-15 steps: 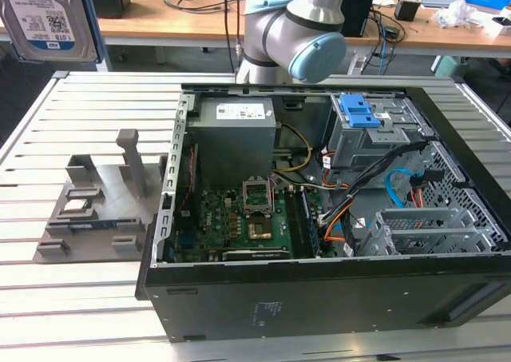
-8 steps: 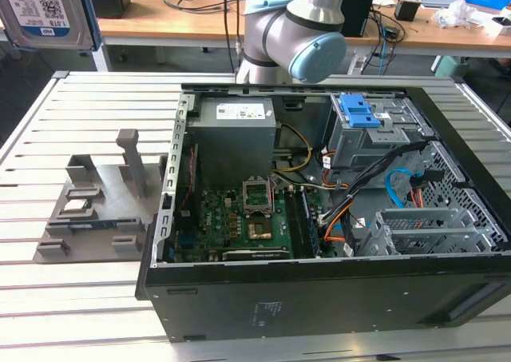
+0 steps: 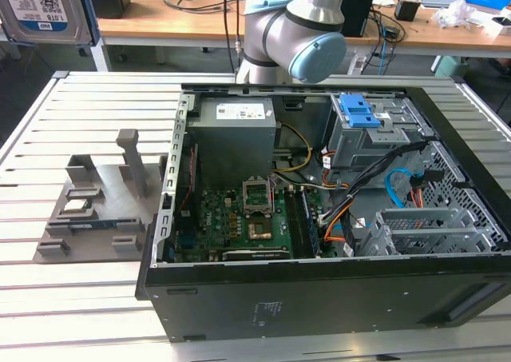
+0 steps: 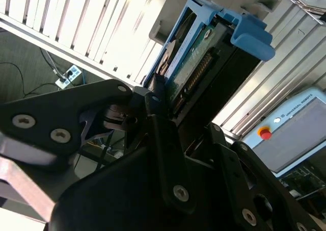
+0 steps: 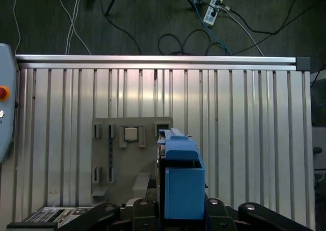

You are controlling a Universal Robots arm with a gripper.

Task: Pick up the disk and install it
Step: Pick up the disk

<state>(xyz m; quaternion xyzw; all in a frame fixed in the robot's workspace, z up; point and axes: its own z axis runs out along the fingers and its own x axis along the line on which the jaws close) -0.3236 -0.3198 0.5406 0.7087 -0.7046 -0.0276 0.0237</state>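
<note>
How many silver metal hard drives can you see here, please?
1. The silver rectangular disk in its blue plastic carrier is held in the black gripper, at the exterior view's top left. More could be hidden inside the open black computer case.

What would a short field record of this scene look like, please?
disk: held high above the table
gripper: shut on the disk
case: open, lying on the table
fixture: grey, beside the case, on the exterior view's left
install: not yet done
</note>
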